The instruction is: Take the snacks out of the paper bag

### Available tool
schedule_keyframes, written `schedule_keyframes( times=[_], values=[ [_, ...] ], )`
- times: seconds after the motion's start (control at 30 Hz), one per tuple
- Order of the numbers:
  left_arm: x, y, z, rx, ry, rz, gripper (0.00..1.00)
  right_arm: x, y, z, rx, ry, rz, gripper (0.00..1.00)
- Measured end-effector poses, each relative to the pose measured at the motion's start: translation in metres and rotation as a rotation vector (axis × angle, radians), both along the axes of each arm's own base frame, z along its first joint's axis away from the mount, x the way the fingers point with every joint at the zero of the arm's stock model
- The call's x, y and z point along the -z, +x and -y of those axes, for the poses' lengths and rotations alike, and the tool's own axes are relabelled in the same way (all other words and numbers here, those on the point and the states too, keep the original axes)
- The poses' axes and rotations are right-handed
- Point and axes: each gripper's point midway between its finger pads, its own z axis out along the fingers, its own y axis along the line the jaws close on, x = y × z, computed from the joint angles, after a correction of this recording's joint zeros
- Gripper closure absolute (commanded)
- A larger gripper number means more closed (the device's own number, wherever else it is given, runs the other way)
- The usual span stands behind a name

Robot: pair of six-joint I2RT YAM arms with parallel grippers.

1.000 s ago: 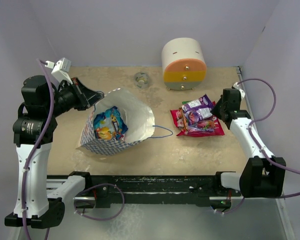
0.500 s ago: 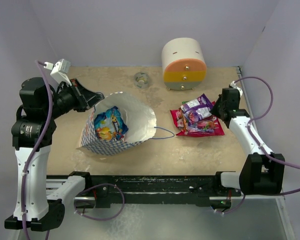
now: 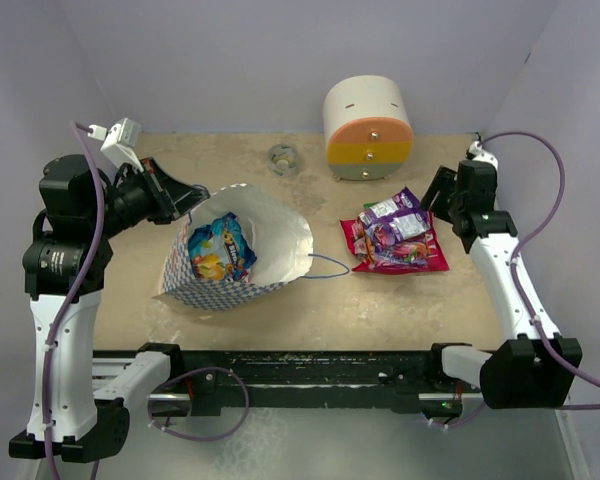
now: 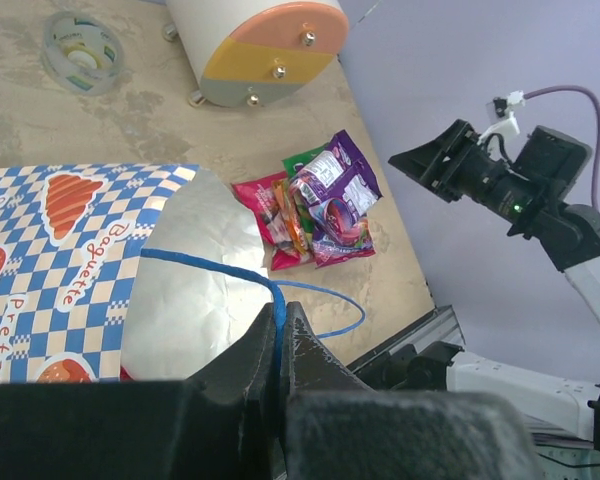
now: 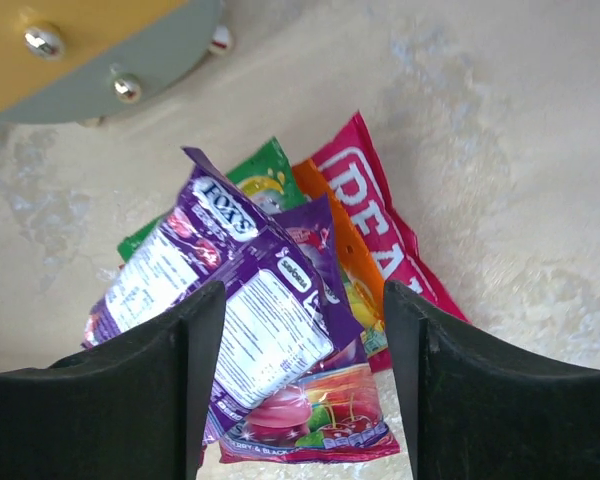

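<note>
The paper bag (image 3: 276, 236) lies tilted on the table with its mouth open, and blue and yellow snacks (image 3: 220, 250) show inside it. My left gripper (image 3: 194, 196) is shut on the bag's thin blue cord handle (image 4: 211, 269), which is pinched between its fingertips (image 4: 298, 338) in the left wrist view. A pile of purple, red, pink and green snacks (image 3: 396, 240) rests on the table to the right of the bag. My right gripper (image 5: 305, 300) hovers open just above that pile (image 5: 265, 325), holding nothing.
A rounded cream, orange and yellow drawer box (image 3: 368, 128) stands at the back. A tape roll (image 3: 283, 158) lies left of it. The bag's second cord handle (image 3: 330, 262) loops out toward the pile. Walls close in on both sides.
My right gripper has opened and drawn up and back from the pile, leaving the purple packet on top. The left arm and the bag have barely moved.
</note>
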Motion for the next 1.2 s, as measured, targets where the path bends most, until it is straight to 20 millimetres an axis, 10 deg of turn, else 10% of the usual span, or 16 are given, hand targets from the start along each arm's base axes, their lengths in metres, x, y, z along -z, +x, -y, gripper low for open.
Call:
schedule_keyframes(
  times=[0.3,0.47,0.57,0.67,0.9,1.2],
  values=[
    [0.004,0.012,-0.011,-0.088,0.019,-0.063,1.00,-0.052,0.003,-0.012,-0.086,-0.047,0.064,0.26],
    [0.001,0.017,-0.020,-0.147,0.037,-0.047,1.00,-0.062,-0.009,-0.121,-0.413,0.007,0.078,0.24],
    [-0.003,0.016,-0.021,-0.151,0.035,-0.025,1.00,-0.051,-0.029,-0.197,-0.647,0.112,0.036,0.24],
    [-0.008,0.016,-0.021,-0.155,0.033,0.000,1.00,-0.031,-0.037,-0.231,-0.725,0.211,-0.042,0.23],
    [-0.010,0.023,-0.022,-0.157,0.041,0.020,1.00,0.010,-0.053,-0.269,-0.766,0.389,-0.218,0.32],
    [-0.012,0.042,-0.024,-0.155,0.084,0.060,1.00,0.032,-0.084,-0.302,-0.860,0.468,-0.355,0.75]
  ],
)
